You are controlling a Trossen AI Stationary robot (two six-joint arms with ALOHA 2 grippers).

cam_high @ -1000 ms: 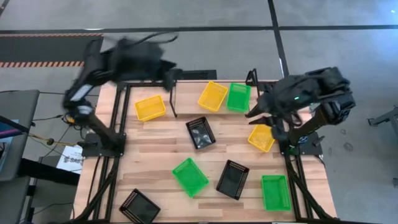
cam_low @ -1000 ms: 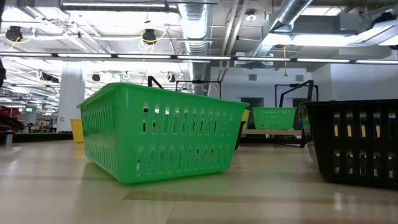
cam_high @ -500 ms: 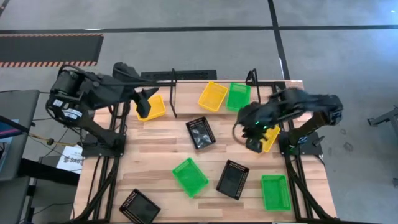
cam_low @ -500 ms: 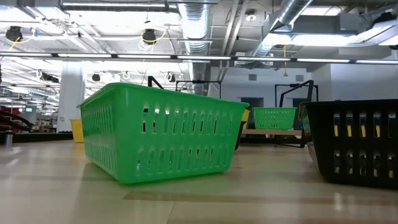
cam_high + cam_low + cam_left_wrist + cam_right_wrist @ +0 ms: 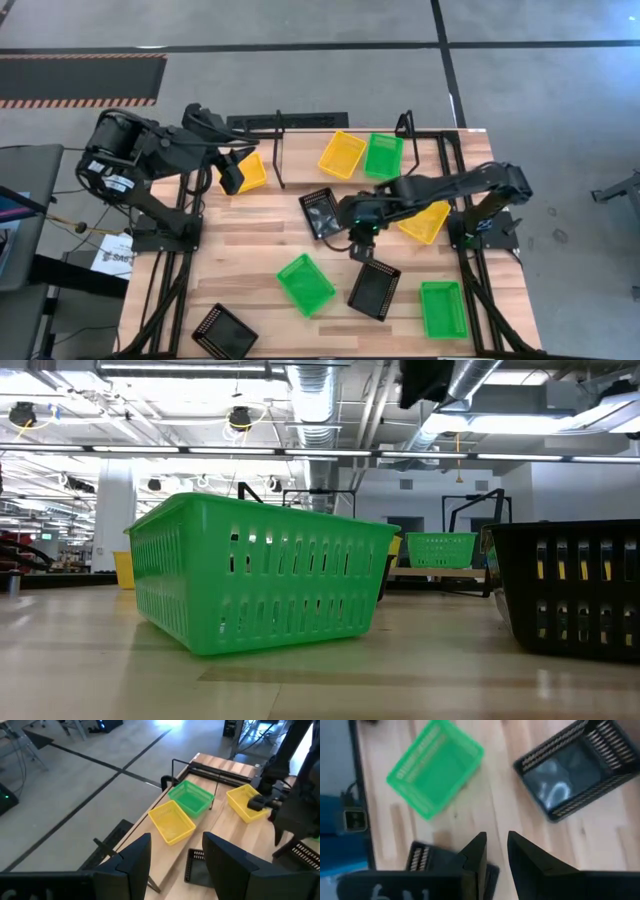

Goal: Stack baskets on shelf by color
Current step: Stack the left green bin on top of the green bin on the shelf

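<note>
Two baskets, one yellow [image 5: 342, 153] and one green [image 5: 383, 155], stand on the light-wood shelf [image 5: 300, 145] at the table's far edge. On the tabletop lie two more yellow baskets [image 5: 250, 172] [image 5: 428, 222], two green [image 5: 305, 283] [image 5: 443, 308] and three black [image 5: 320, 212] [image 5: 373, 288] [image 5: 223, 330]. My right gripper [image 5: 495, 847] hangs over bare table between the two middle black baskets, pointing down, slightly open and holding nothing. My left gripper [image 5: 172, 860] hovers open above the far-left yellow basket.
The shelf's black wire legs [image 5: 279, 150] [image 5: 405, 125] stand up at the far side. My right arm [image 5: 450, 188] reaches across the right yellow basket. In the low view, the middle green basket [image 5: 260, 575] and a black one [image 5: 570, 585] fill the foreground.
My right gripper has come down and swung toward the table's left, from above the right yellow basket to the gap between the two middle black baskets. My left gripper has swung from the shelf's far edge toward the near side, over the far-left yellow basket, then held still.
</note>
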